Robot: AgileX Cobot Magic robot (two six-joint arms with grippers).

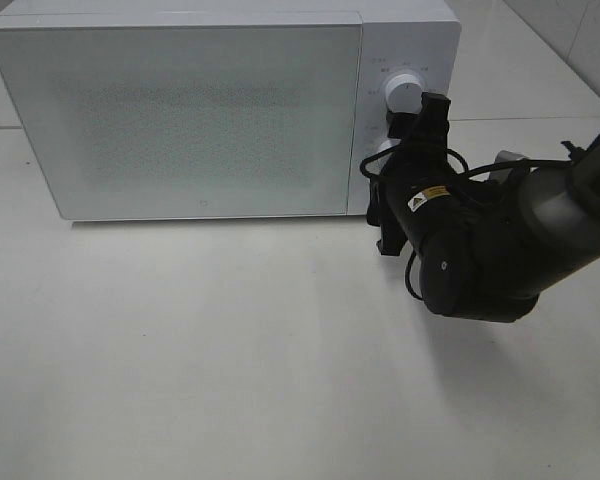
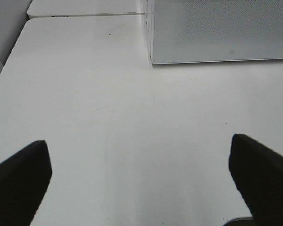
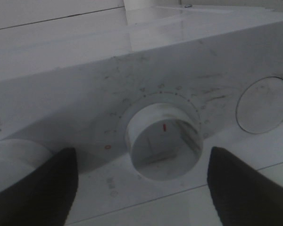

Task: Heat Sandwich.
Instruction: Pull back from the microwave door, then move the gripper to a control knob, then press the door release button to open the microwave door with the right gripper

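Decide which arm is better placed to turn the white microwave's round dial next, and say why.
Right. The right gripper straddles the red-marked round white dial, open. The left gripper hangs open over the white table, away from the controls of the white microwave.

I record the microwave (image 1: pixel 410 30) body as white. Its door (image 1: pixel 180 110) is pale grey-white with a fine speckled dot pattern, densest toward the middle. The upper knob (image 1: pixel 401 93) is white. The table (image 1: pixel 230 360) is a plain off-white. The right arm (image 1: pixel 480 260) is black with a grey link and carries a yellow, white and black label (image 1: pixel 428 196). In the right wrist view I note a white dial (image 3: pixel 163 155) bearing one red mark (image 3: pixel 164 127), ringed by small dark ticks, with an orange dot (image 3: pixel 107 147) beside it. The right gripper (image 3: pixel 142 151) and left gripper (image 2: pixel 137 142) both show black.
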